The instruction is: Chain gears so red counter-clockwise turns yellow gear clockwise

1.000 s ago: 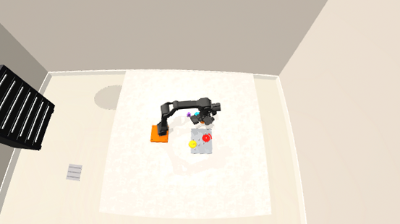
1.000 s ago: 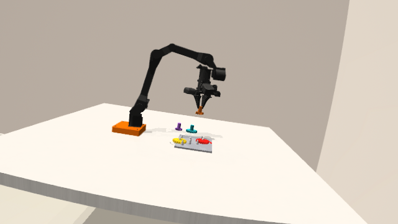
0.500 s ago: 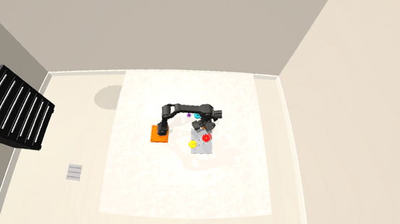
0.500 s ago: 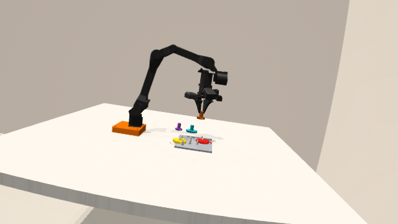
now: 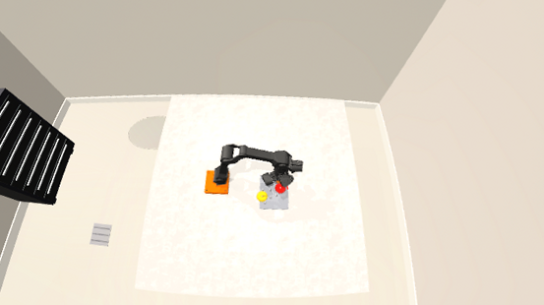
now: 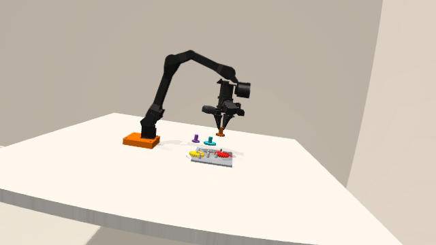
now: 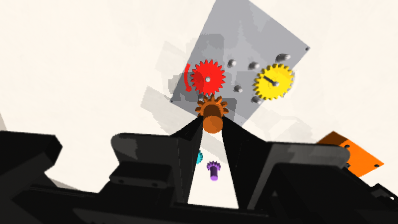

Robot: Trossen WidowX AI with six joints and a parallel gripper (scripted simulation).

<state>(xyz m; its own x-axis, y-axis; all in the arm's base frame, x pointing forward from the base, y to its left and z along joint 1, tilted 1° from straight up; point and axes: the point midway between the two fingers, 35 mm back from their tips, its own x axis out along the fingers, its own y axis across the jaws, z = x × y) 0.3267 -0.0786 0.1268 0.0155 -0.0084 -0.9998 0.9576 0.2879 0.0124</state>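
My gripper is shut on the handle of an orange gear and holds it in the air near the board's edge, beside the red gear in the wrist view. The red gear and the yellow gear sit on the grey board. Several empty pegs stand between and around them, one peg near the red gear. A purple gear and a cyan gear stand on the table. The held gear hides part of the board in the wrist view.
The arm's orange base stands to the left of the board in the top and exterior views. The purple and cyan gears stand behind the board in the exterior view. The arm covers the area behind the board in the top view.
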